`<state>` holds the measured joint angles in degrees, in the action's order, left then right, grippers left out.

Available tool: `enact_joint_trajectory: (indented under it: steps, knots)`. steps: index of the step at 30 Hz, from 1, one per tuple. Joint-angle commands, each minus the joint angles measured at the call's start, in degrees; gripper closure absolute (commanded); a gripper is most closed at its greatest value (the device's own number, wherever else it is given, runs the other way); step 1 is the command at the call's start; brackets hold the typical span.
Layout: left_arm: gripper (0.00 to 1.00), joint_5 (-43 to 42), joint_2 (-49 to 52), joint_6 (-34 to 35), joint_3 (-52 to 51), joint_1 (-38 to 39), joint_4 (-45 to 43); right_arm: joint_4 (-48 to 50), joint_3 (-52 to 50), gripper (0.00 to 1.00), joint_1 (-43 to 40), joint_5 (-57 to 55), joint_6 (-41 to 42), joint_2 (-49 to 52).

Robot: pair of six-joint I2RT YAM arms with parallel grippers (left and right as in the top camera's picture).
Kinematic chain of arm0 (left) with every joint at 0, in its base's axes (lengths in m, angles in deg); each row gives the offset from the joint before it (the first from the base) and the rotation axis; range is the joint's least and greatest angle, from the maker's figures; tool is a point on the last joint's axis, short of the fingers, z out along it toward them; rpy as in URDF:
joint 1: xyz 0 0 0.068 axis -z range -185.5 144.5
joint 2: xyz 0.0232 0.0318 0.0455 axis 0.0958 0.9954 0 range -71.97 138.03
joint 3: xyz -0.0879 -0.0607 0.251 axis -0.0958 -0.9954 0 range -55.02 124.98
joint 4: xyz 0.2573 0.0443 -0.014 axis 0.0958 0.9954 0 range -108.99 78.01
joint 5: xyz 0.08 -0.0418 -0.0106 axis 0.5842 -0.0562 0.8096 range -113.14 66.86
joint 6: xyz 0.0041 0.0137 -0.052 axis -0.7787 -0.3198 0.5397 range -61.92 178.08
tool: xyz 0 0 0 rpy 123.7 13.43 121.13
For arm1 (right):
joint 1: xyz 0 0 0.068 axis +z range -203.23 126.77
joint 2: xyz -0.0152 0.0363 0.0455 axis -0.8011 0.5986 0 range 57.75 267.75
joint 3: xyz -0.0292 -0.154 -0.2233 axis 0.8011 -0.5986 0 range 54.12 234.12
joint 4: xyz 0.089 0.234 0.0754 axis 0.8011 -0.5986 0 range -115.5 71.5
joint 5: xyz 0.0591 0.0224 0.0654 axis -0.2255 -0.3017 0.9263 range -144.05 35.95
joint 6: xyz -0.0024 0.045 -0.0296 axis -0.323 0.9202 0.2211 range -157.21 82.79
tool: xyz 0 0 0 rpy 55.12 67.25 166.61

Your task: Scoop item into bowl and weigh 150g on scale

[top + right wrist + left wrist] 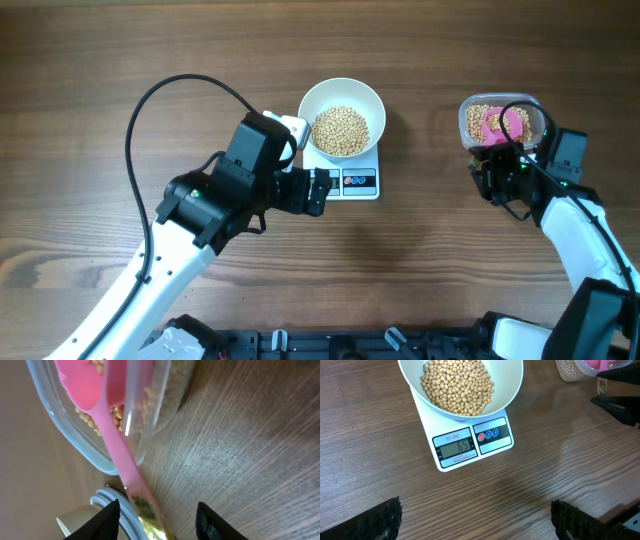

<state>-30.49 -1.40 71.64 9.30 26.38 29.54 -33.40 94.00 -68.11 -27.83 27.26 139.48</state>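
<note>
Bowl point(375, 100) of beans point(341, 131) on scale point(358, 183) lies at one o'clock from left hand point(320, 191) (spread wide apart); right hand point(157, 517), also apart, straddles pink spoon handle point(131, 475).

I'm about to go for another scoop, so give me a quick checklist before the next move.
1. The bowl sits on the scale: ok.
2. Target reached on the display: not ok, it reads 65.
3. The spoon handle lies inside the open right hand: ok, not yet clamped.
4. More beans left in the tub: ok.
5. The left hand is open and off the scale: ok.
</note>
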Motion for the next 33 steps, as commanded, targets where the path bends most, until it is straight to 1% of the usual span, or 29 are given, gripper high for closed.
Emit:
enact_joint_trajectory:
  steps: [1,20,23,28,33]
  knots:
    - [0.00,0.55,-0.04,-1.18,-0.24,0.26,-0.11,1.57,-0.26,0.52,0.31,-1.33,0.24,0.20]
    - [0.00,0.55,-0.04,-1.18,-0.24,0.26,-0.11,1.09,-0.26,0.52,0.35,-1.33,0.17,1.44]
    - [0.00,0.55,-0.04,-1.18,-0.24,0.26,-0.11,0.57,-0.26,0.52,1.38,-1.36,0.07,2.16]
    - [0.00,0.55,-0.04,-1.18,-0.24,0.26,-0.11,2.25,-0.26,0.51,2.12,-1.33,0.24,2.80]
    - [0.00,0.55,-0.04,-1.18,-0.24,0.26,-0.11,1.33,-0.26,0.55,2.10,-1.40,0.02,2.80]
